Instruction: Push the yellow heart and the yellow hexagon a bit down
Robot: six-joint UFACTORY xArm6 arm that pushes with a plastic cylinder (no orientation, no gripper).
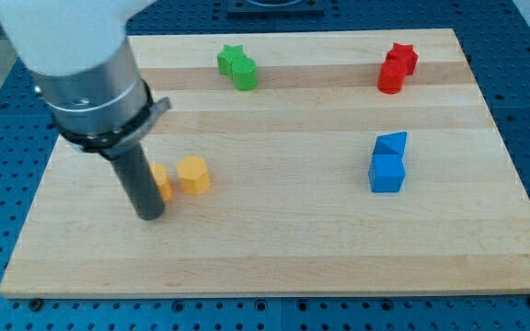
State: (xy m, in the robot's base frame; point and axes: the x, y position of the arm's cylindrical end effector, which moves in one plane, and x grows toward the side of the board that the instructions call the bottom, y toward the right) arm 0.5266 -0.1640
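Note:
The yellow hexagon (193, 175) lies on the wooden board (274, 248) at the view's left of centre. The yellow heart (162, 181) sits just left of it, touching or nearly touching, and is partly hidden behind my rod. My tip (149, 217) rests on the board just below and left of the heart, the rod standing against the heart's left side.
A green star (232, 59) and a green block (244, 74) lie together at the view's top centre. A red star (402, 58) and a red cylinder (390, 77) lie at the top right. A blue triangle (393, 143) and a blue cube (387, 172) lie at the right.

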